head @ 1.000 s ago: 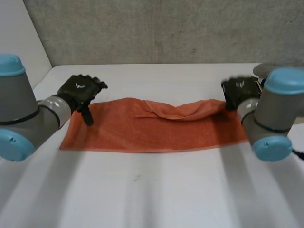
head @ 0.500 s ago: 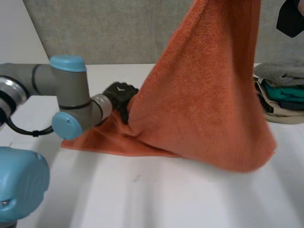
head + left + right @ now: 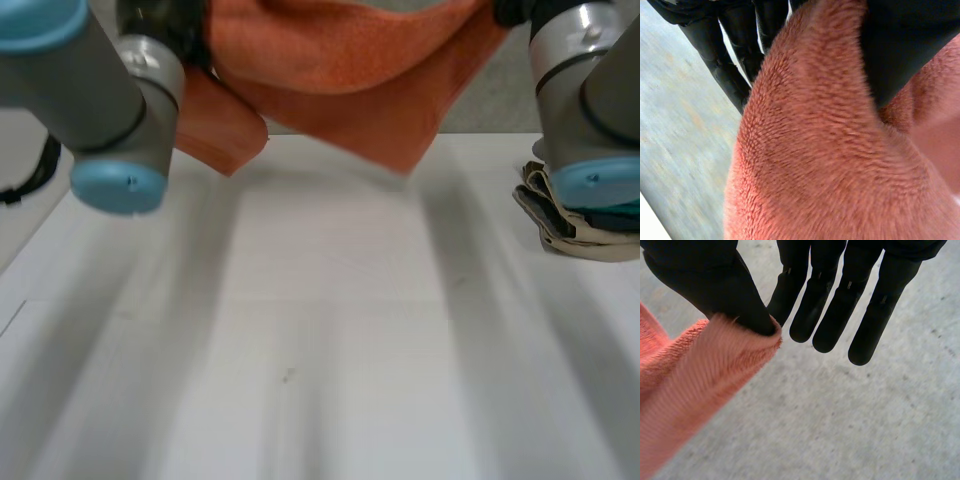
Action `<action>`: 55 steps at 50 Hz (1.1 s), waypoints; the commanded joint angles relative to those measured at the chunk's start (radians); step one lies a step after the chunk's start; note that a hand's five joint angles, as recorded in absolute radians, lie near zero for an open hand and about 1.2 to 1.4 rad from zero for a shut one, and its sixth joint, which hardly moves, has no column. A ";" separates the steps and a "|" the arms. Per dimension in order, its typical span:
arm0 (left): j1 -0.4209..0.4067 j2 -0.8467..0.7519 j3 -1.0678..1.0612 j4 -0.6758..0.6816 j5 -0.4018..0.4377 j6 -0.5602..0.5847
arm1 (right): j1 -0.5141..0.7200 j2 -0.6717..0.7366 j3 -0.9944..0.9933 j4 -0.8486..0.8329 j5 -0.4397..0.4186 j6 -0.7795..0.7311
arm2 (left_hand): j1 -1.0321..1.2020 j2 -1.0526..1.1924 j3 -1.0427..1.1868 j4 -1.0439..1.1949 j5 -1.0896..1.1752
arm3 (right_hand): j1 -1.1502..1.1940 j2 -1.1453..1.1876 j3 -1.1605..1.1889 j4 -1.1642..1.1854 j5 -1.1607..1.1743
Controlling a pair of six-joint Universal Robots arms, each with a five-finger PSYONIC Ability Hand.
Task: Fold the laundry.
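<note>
I hold the orange towel [image 3: 340, 60] up in the air over the far side of the white table [image 3: 330, 350], stretched between my two hands.

My right hand [image 3: 715, 280] is clamped on it. The thumb presses a corner of the terry cloth against the side of the nearest finger, while the other fingers [image 3: 830, 315] stick out straight and touch nothing.

My left hand [image 3: 900, 50] is closed on the towel's other end. The thumb lies across the front of a thick bunch of pile, and the fingers [image 3: 735, 60] run down behind it, so the cloth is pinched between them.

From the head view, the towel sags in a shallow curve above the table. One folded flap hangs beside my left arm [image 3: 90, 90], and a longer point hangs toward the table's middle. I cannot tell whether that point touches the table's far edge.

My right arm [image 3: 585, 90] stands over the table's right side. There a pile of folded laundry [image 3: 570, 235] rests on the table, well apart from the towel.
</note>
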 commanded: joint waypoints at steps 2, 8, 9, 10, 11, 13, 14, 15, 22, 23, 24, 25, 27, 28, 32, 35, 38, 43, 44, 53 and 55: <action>-0.029 0.011 -0.382 -0.010 -0.017 -0.001 | 0.012 0.001 0.233 -0.023 -0.045 0.004 | 0.168 0.133 0.146 0.137 0.206 | 0.254 0.214 0.208 0.198 0.233; -0.045 -0.065 -0.514 -0.047 -0.022 -0.010 | 0.009 0.069 0.410 -0.050 -0.071 -0.024 | -0.072 -0.108 -0.095 -0.104 -0.035 | 0.254 0.214 0.208 0.198 0.233; -0.045 -0.068 -0.521 -0.065 -0.023 -0.013 | 0.006 0.079 0.424 -0.053 -0.071 -0.030 | -0.105 -0.140 -0.127 -0.136 -0.067 | 0.254 0.214 0.208 0.198 0.233; -0.045 -0.070 -0.527 -0.117 -0.020 -0.025 | 0.001 0.101 0.447 -0.055 -0.071 -0.048 | -0.189 -0.225 -0.212 -0.221 -0.152 | 0.254 0.214 0.208 0.198 0.233; -0.045 -0.067 -0.527 -0.148 -0.017 -0.031 | 0.000 0.111 0.453 -0.055 -0.071 -0.058 | -0.260 -0.295 -0.282 -0.291 -0.222 | 0.254 0.214 0.208 0.198 0.233; -0.042 -0.056 -0.524 -0.212 -0.007 -0.050 | -0.006 0.128 0.465 -0.052 -0.070 -0.076 | -0.471 -0.506 -0.493 -0.502 -0.433 | 0.254 0.214 0.208 0.198 0.233; -0.037 -0.036 -0.515 -0.264 0.010 -0.070 | -0.012 0.141 0.474 -0.049 -0.068 -0.090 | -0.681 -0.716 -0.704 -0.713 -0.643 | 0.254 0.214 0.208 0.198 0.233; -0.034 -0.026 -0.510 -0.290 0.021 -0.080 | -0.014 0.144 0.479 -0.049 -0.068 -0.096 | -0.747 -0.783 -0.770 -0.779 -0.710 | 0.254 0.214 0.208 0.198 0.233; 0.067 0.063 -0.450 -0.344 0.105 -0.108 | -0.026 0.130 0.510 -0.047 -0.076 -0.113 | -0.984 -1.019 -1.006 -1.015 -0.946 | 0.254 0.214 0.208 0.198 0.233; 0.081 0.068 -0.439 -0.347 0.112 -0.107 | -0.026 0.125 0.510 -0.047 -0.077 -0.116 | -0.984 -1.019 -1.006 -1.015 -0.946 | 0.254 0.214 0.208 0.198 0.233; 0.095 0.070 -0.424 -0.351 0.119 -0.104 | -0.026 0.122 0.510 -0.047 -0.077 -0.117 | -0.984 -1.019 -1.006 -1.015 -0.946 | 0.254 0.214 0.208 0.198 0.233; 0.109 0.070 -0.410 -0.354 0.125 -0.099 | -0.026 0.116 0.511 -0.046 -0.077 -0.119 | -0.984 -1.019 -1.006 -1.015 -0.946 | 0.254 0.214 0.208 0.198 0.233; 0.145 0.054 -0.361 -0.372 0.151 -0.074 | -0.026 0.110 0.514 -0.044 -0.079 -0.119 | -0.984 -1.019 -1.006 -1.015 -0.946 | 0.254 0.214 0.208 0.198 0.233; 0.156 0.045 -0.346 -0.378 0.162 -0.062 | -0.026 0.107 0.516 -0.044 -0.079 -0.121 | -0.984 -1.019 -1.006 -1.015 -0.946 | 0.254 0.214 0.208 0.198 0.233; 0.217 -0.030 -0.243 -0.448 0.225 0.039 | -0.035 0.092 0.517 -0.033 -0.088 -0.145 | -0.957 -0.992 -0.979 -0.988 -0.919 | 0.254 0.214 0.208 0.198 0.233; 0.241 -0.073 -0.202 -0.511 0.250 0.102 | -0.045 0.084 0.517 -0.024 -0.096 -0.163 | -0.936 -0.971 -0.959 -0.967 -0.898 | 0.254 0.214 0.208 0.198 0.233; 0.270 -0.125 -0.162 -0.631 0.262 0.177 | -0.058 0.073 0.513 -0.007 -0.113 -0.193 | -0.790 -0.825 -0.812 -0.821 -0.752 | 0.254 0.214 0.208 0.198 0.233; 0.273 -0.168 -0.157 -0.634 0.267 0.183 | -0.069 0.072 0.504 0.003 -0.136 -0.220 | -0.792 -0.827 -0.815 -0.823 -0.754 | 0.254 0.214 0.208 0.198 0.233; 0.270 -0.174 -0.160 -0.625 0.263 0.186 | -0.071 0.073 0.502 0.005 -0.139 -0.222 | -0.795 -0.830 -0.817 -0.826 -0.757 | 0.254 0.214 0.208 0.198 0.233; 0.222 -0.228 -0.168 -0.602 0.250 0.217 | -0.063 0.099 0.459 0.016 -0.143 -0.234 | 0.122 0.087 0.100 0.091 0.160 | 0.254 0.214 0.208 0.198 0.233; 0.218 -0.231 -0.153 -0.598 0.245 0.225 | -0.060 0.110 0.442 0.013 -0.143 -0.239 | 0.238 0.203 0.216 0.207 0.276 | 0.254 0.214 0.208 0.198 0.233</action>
